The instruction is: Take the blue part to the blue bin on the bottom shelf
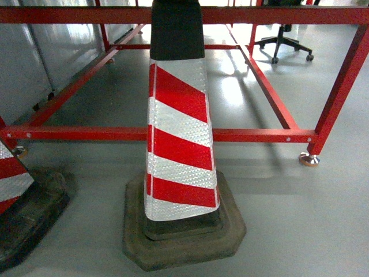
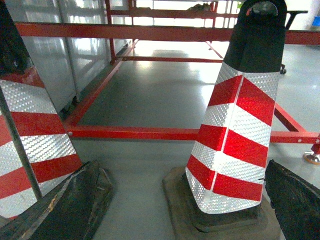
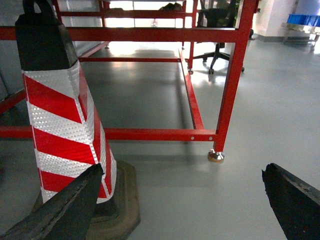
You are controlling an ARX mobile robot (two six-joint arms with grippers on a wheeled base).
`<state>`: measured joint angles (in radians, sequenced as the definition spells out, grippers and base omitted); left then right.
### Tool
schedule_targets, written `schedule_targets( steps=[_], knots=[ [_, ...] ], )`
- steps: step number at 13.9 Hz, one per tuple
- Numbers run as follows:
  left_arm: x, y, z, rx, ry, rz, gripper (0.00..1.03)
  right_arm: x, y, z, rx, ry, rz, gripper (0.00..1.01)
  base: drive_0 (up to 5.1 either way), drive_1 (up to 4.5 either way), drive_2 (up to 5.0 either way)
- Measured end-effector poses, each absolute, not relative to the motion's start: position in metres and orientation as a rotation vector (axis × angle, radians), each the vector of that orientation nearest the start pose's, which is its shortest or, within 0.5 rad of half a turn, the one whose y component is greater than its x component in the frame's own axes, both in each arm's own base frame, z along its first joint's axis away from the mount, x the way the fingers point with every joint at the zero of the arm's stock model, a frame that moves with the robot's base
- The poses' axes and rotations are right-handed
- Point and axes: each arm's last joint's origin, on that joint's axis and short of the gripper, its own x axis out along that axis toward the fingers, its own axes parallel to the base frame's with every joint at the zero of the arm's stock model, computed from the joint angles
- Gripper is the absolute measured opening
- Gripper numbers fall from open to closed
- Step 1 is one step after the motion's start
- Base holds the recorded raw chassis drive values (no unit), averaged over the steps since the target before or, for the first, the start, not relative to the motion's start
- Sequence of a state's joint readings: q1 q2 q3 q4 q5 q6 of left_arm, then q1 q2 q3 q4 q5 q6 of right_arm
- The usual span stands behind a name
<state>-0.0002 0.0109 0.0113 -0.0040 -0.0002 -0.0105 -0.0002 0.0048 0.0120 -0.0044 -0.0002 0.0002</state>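
- I see a tall traffic cone (image 1: 180, 144) with slanted red and silvery-white reflective stripes, a black top and a dull grey-black rubber base.
- A second striped cone (image 1: 8, 176) at my left carries the same red-and-white bands.
- The painted metal frame (image 1: 173, 134) is bright red — its round foot (image 1: 309, 160) shiny steel.
- The smooth floor (image 1: 300, 219) is pale grey.
- A swivel office chair (image 1: 285, 37) is black.
- Black fingers (image 3: 295, 200) edge both wrist views.

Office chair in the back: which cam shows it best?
Right wrist view: the office chair shows seat, column and wheeled base behind the red frame. Head view catches only its base. In the left wrist view I can't make it out.
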Motion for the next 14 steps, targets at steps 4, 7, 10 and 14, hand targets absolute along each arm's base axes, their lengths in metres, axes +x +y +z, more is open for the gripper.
schedule_targets(
  steps=[4, 7, 10, 14],
  knots=[
    [0.0977, 0.0000, 0.1662, -0.010, 0.003, 0.000, 0.98, 0.0973, 0.0000, 0.1668, 0.000, -0.003, 0.000, 0.98, 0.0, 0.00, 0.0],
    [0.0977, 0.0000, 0.1661, -0.010, 0.004, 0.000, 0.98, 0.0973, 0.0000, 0.1668, 0.000, -0.003, 0.000, 0.98, 0.0, 0.00, 0.0],
    [0.0977, 0.0000, 0.1661, -0.010, 0.004, 0.000, 0.98, 0.0973, 0.0000, 0.1668, 0.000, -0.003, 0.000, 0.98, 0.0, 0.00, 0.0],
    [0.0977, 0.0000, 0.1661, -0.010, 0.004, 0.000, 0.98, 0.0973, 0.0000, 0.1668, 0.000, -0.003, 0.000, 0.98, 0.0, 0.00, 0.0]
  ],
)
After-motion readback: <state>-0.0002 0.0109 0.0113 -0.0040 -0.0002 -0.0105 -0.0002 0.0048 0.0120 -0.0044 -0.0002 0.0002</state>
